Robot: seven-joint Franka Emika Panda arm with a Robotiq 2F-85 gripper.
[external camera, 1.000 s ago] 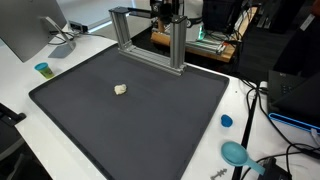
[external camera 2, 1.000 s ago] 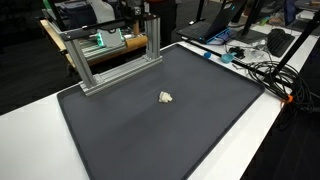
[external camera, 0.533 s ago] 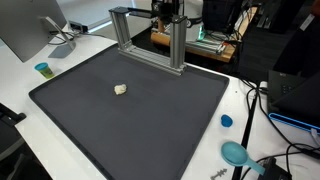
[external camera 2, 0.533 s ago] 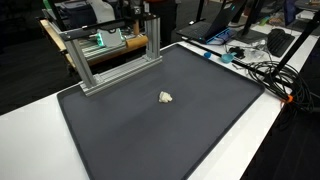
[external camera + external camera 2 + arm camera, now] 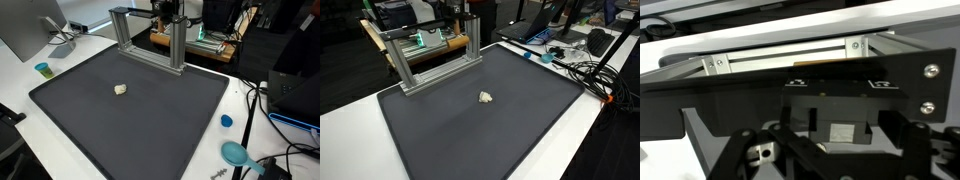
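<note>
Change: little has moved in either exterior view; the gripper (image 5: 826,160) sits at the same spot over the frame, and the lump lies where it lay a second ago
Writing: a small pale label on the gripper's body in the wrist view, too blurred to read; no other lettering can be made out
Gripper: dark metal linkages; in the wrist view the two sides stand wide apart with nothing between them; the fingertips are cut off by the picture's edge
Frame (image 5: 178,45): closest thing to the gripper, right under it; square silver aluminium bars with bolted corner brackets; two upright posts joined by a top bar and a base bar; seen in both exterior views (image 5: 473,35); not touched
Mat (image 5: 130,125): beyond the frame from the gripper; black, matt, finely grained, rectangular with rounded corners; lies flat on a white table (image 5: 60,58)
Lump (image 5: 120,89): small, whitish, irregular and crumpled-looking; out on the mat, well apart from the gripper and frame; alone (image 5: 486,97)
Blue cap (image 5: 226,121): round, glossy plastic; off the mat's edge, far from the gripper
Teal scoop (image 5: 235,153): round bowl with a handle, smooth; farther still, beside dark cables (image 5: 262,168)
</note>
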